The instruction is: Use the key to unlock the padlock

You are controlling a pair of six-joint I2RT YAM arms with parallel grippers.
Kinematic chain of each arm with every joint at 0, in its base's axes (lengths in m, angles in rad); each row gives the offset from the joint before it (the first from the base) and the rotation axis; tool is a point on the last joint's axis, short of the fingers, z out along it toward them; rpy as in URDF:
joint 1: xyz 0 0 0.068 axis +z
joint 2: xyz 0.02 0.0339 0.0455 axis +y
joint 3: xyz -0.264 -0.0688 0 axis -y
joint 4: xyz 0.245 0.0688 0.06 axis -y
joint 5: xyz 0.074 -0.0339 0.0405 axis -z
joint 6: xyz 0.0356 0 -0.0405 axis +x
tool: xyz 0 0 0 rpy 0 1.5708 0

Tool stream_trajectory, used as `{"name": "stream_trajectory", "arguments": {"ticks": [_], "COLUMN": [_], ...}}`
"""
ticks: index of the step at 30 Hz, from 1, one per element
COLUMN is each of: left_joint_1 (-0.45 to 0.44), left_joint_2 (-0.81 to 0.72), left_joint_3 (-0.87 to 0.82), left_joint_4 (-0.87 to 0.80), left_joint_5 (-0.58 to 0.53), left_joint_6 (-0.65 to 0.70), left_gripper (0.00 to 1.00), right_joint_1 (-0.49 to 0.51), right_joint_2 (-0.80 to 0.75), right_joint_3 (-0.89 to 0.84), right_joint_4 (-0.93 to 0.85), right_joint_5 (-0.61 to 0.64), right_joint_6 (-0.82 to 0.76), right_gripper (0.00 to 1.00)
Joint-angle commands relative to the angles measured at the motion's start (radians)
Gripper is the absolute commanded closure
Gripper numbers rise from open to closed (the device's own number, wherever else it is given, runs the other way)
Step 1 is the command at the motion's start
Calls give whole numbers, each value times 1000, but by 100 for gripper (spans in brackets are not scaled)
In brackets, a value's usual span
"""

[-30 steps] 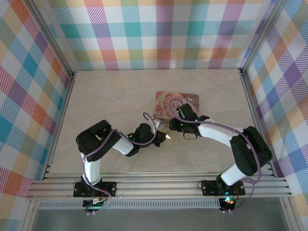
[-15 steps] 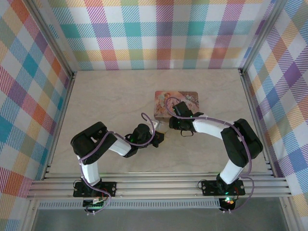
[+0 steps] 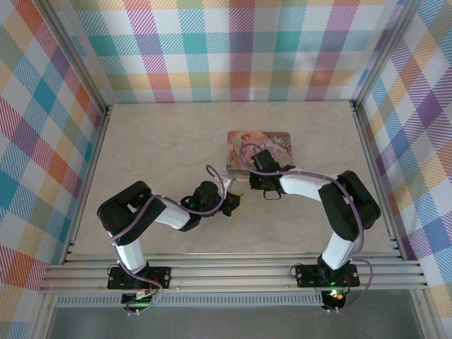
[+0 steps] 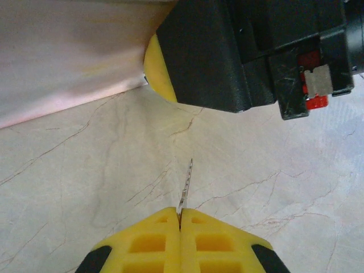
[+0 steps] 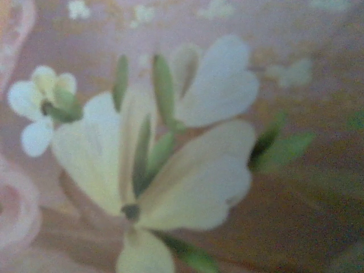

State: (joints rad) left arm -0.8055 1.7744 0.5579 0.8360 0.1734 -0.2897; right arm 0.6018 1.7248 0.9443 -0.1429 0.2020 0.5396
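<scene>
We are gripping the key (image 4: 186,183) in the left gripper (image 4: 180,215): its yellow fingers are pressing flat together on the key's head, and the thin grey blade is projecting forward over the marbled table (image 4: 68,187) toward the right gripper (image 3: 248,185). The right gripper is sitting at the near edge of the pink picture box (image 3: 258,146), just beyond the key tip and apart from it, and we cannot tell how wide its jaws are standing. Its wrist camera is facing a blurred white flower print (image 5: 170,153) at close range.
</scene>
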Motion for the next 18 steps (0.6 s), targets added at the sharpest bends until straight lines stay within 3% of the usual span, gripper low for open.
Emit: {"name": "stream_trajectory", "arguments": {"ticks": [1,7,18], "left_joint_1": [-6,6,70], "left_joint_2": [-42,-88,-138], "left_joint_3": [-19,-3,60], "left_joint_4": [-10,-59,-60], "left_joint_5": [-3,39,250], "left_joint_6": [32,59,3], "left_gripper": [100,100,100], "right_joint_1": [3,-16,-114], "right_joint_2": [-62,-142,-195], "right_joint_3": [5,52,192], "right_joint_4": [31,-92,-359], "right_joint_5": [6,-95,-469], "right_joint_6": [-34,-47,44], "right_gripper": [89,99,100]}}
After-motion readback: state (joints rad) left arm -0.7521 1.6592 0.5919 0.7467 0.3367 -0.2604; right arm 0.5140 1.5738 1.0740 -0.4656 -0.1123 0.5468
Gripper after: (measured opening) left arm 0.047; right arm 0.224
